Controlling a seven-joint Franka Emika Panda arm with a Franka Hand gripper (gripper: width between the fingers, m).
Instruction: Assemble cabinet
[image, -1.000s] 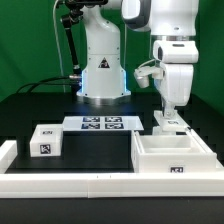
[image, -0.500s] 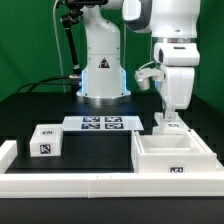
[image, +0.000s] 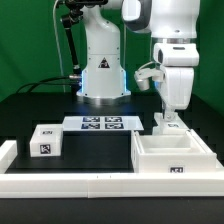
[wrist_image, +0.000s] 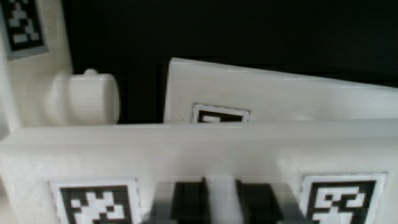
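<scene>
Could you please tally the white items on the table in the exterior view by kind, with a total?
Box shell: 1
Small tagged blocks: 2
Marker board: 1
Border rail: 1
Total: 5

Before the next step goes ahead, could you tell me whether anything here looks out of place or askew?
Nothing looks spilled or broken. The one oddity is in the wrist view: a white tagged panel slants against the straight edge of the white part in front of it, though the camera angle may cause that.
</scene>
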